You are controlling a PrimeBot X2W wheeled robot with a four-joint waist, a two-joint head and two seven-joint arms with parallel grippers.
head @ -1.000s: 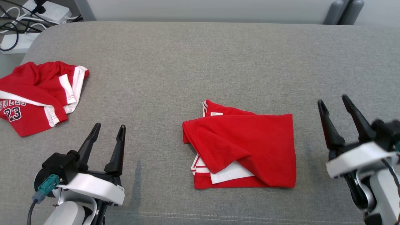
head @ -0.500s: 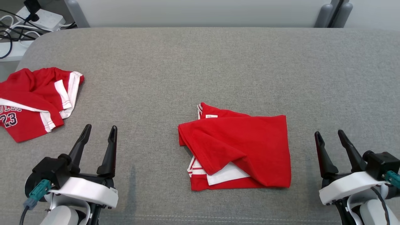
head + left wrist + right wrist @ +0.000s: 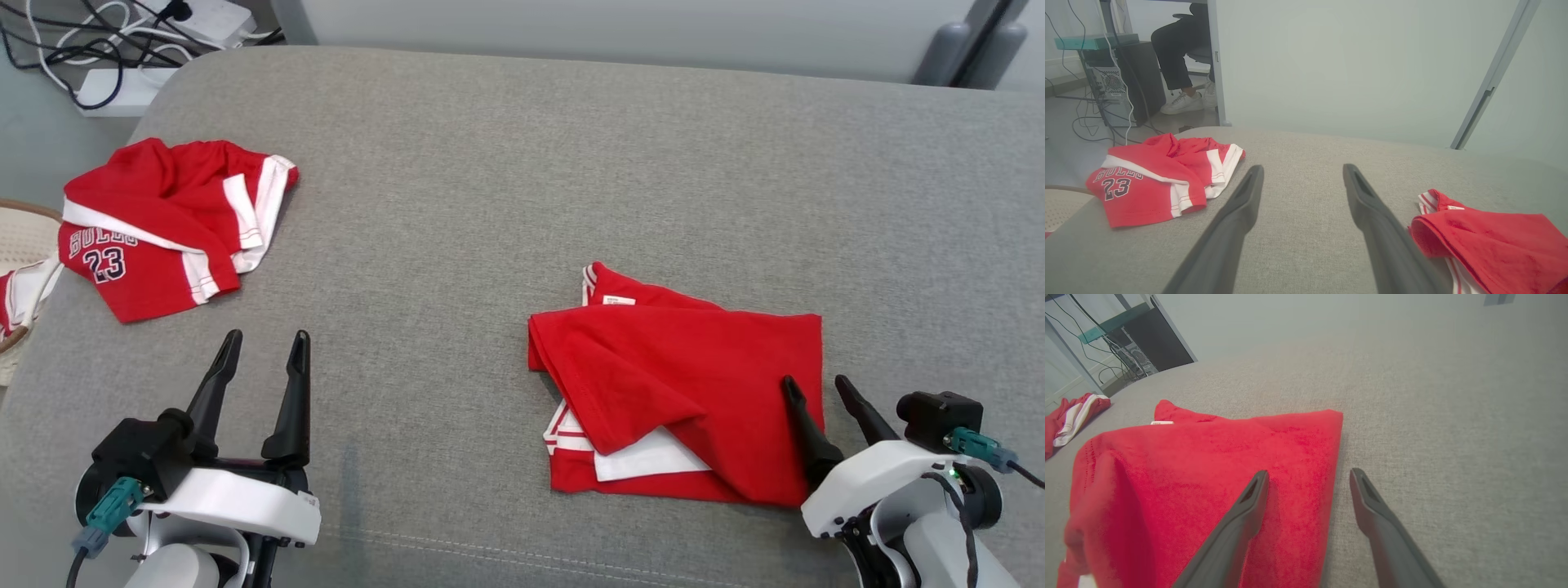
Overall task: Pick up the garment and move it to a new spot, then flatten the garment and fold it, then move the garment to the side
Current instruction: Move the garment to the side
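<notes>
Grey cushion point(image 3: 490, 163), folded red garment point(image 3: 694, 367), right gripper point(image 3: 814, 381) spread across its edge, left gripper point(image 3: 269, 336) spread, well apart

The garment point(image 3: 694, 384) is plain red, with white trim striped in red at its lower edge. The jersey point(image 3: 155, 237) is red with white bands and dark "BULLS 23" lettering. The bench point(image 3: 490, 163) is flecked grey. The left fingers point(image 3: 292, 400) and right fingers point(image 3: 804, 426) are black, and each plug point(image 3: 110, 506) is teal.
</notes>
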